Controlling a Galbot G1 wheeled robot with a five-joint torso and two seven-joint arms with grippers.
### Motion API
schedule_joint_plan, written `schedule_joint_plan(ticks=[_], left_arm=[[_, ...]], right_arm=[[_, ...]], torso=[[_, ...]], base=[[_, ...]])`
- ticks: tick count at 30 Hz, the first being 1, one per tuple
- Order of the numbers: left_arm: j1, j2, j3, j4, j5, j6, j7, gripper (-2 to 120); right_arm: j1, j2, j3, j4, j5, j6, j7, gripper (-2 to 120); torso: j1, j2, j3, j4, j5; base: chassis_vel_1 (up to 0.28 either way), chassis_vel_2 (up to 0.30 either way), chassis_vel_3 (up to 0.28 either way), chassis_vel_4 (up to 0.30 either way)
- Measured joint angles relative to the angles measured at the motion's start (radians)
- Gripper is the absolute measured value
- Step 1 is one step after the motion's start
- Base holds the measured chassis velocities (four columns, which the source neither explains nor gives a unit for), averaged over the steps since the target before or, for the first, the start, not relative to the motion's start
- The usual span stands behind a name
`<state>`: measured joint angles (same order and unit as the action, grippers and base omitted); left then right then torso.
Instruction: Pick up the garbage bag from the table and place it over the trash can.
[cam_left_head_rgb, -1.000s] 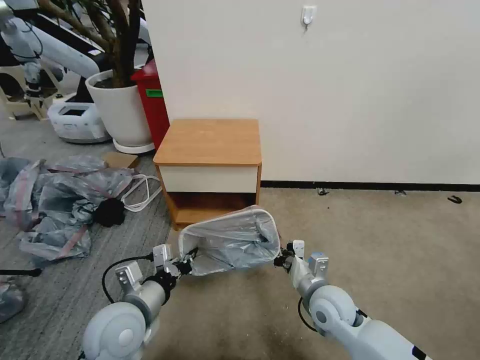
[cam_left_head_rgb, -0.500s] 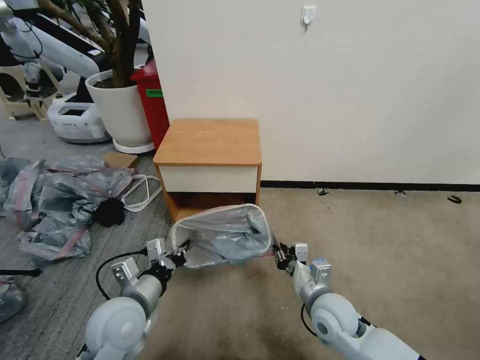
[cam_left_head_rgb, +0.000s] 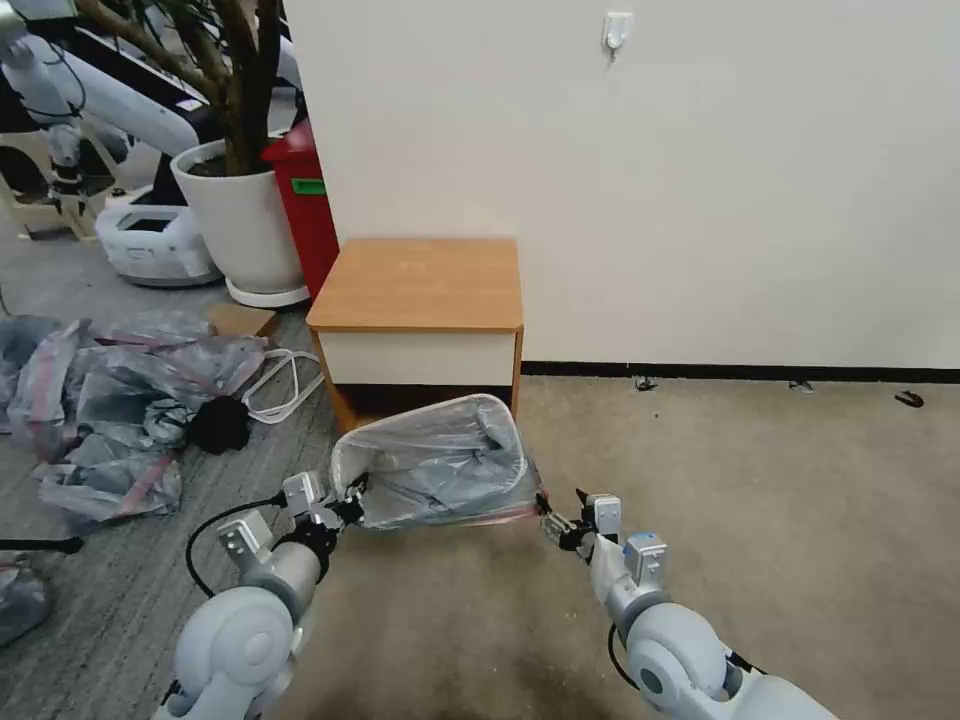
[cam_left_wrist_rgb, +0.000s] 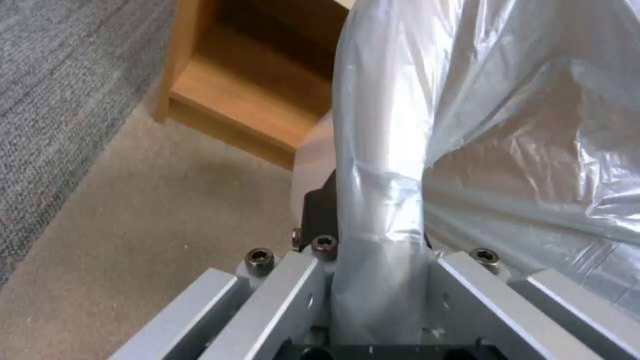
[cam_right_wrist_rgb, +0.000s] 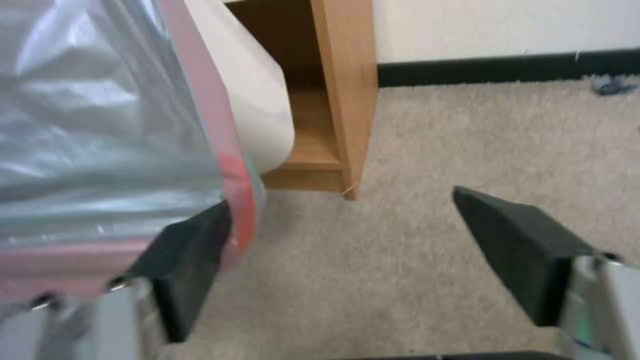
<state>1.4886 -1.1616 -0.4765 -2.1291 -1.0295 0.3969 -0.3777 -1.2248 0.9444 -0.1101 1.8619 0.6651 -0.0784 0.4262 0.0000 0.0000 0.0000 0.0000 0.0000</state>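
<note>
The garbage bag (cam_left_head_rgb: 440, 465), grey and translucent with a pink-red band, is stretched over the trash can (cam_right_wrist_rgb: 250, 110), which stands tilted on the carpet just in front of the table (cam_left_head_rgb: 420, 285). My left gripper (cam_left_head_rgb: 347, 498) is shut on the bag's edge at the can's left side; in the left wrist view the plastic (cam_left_wrist_rgb: 400, 165) runs down between its fingers (cam_left_wrist_rgb: 319, 210). My right gripper (cam_left_head_rgb: 550, 522) is open at the can's right side. Its fingers (cam_right_wrist_rgb: 193, 255) stand wide apart, one touching the pink band (cam_right_wrist_rgb: 230, 170).
A heap of similar grey-pink bags (cam_left_head_rgb: 120, 400) and a white cable (cam_left_head_rgb: 280, 375) lie on the floor to the left. A white plant pot (cam_left_head_rgb: 240, 220) and a red bin (cam_left_head_rgb: 305, 200) stand behind the table. Open carpet (cam_left_head_rgb: 750, 480) stretches to the right.
The bag-covered can has shifted away from me toward the table and a little left. My left gripper went along with it. My right gripper has come away from the bag's edge.
</note>
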Motion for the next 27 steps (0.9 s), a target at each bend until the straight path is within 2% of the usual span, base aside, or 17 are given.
schedule_joint_plan(ticks=[2, 5, 11, 16, 20, 21, 23, 24, 27], left_arm=[[-0.003, -0.001, -0.001, 0.002, -0.001, 0.0, -0.004, 1], [-0.006, -0.004, -0.002, 0.008, -0.001, 0.0, -0.005, 1], [-0.019, -0.005, -0.005, 0.021, -0.001, -0.003, -0.009, 1], [-0.02, -0.003, -0.005, 0.028, 0.001, -0.004, -0.009, 1], [-0.022, -0.005, 0.003, 0.043, 0.023, -0.01, -0.008, 1], [-0.022, -0.005, 0.003, 0.043, 0.023, -0.01, -0.008, 1], [-0.023, -0.005, 0.008, 0.05, 0.036, -0.017, -0.006, 1], [-0.023, -0.005, 0.008, 0.05, 0.036, -0.017, -0.006, 1], [-0.02, -0.004, 0.017, 0.051, 0.051, -0.018, -0.005, 1]], right_arm=[[-0.011, -0.01, 0.0, 0.001, -0.024, 0.007, -0.001, 98], [-0.022, -0.016, 0.006, 0.004, -0.04, 0.008, -0.001, 105], [-0.073, -0.05, 0.052, 0.024, -0.133, 0.019, 0.019, 114], [-0.117, -0.087, 0.105, 0.074, -0.161, 0.032, 0.023, 114], [-0.206, -0.134, 0.155, 0.216, -0.188, 0.044, 0.023, 112], [-0.206, -0.134, 0.155, 0.216, -0.188, 0.044, 0.023, 112], [-0.239, -0.145, 0.165, 0.292, -0.198, 0.042, 0.023, 109], [-0.239, -0.145, 0.165, 0.292, -0.198, 0.042, 0.023, 109], [-0.265, -0.147, 0.166, 0.368, -0.248, 0.028, 0.022, 100]], torso=[[0.0, 0.0, 0.0, 0.0, 0.0001], [0.0, 0.0, 0.0, 0.0001, 0.0], [0.0, 0.0, 0.0, -0.0001, 0.0002], [0.0, 0.0, 0.0, 0.0, 0.0], [0.0, 0.0, 0.0, -0.0001, 0.0], [0.0, 0.0, 0.0, -0.0001, 0.0], [0.0, 0.0, 0.0, -0.0001, -0.0001], [0.0, 0.0, 0.0, -0.0001, -0.0001], [0.0, 0.0, 0.0, -0.0001, 0.0]], base=[[0.0, 0.0, 0.0, 0.0], [0.0, 0.0, 0.0, 0.0], [0.0, 0.0, 0.0, 0.0], [0.0, 0.0, 0.0, 0.0], [0.0, 0.0, 0.0, 0.0], [0.0, 0.0, 0.0, 0.0], [0.0, 0.0, 0.0, 0.0], [0.0, 0.0, 0.0, 0.0], [0.0, 0.0, 0.0, 0.0]])
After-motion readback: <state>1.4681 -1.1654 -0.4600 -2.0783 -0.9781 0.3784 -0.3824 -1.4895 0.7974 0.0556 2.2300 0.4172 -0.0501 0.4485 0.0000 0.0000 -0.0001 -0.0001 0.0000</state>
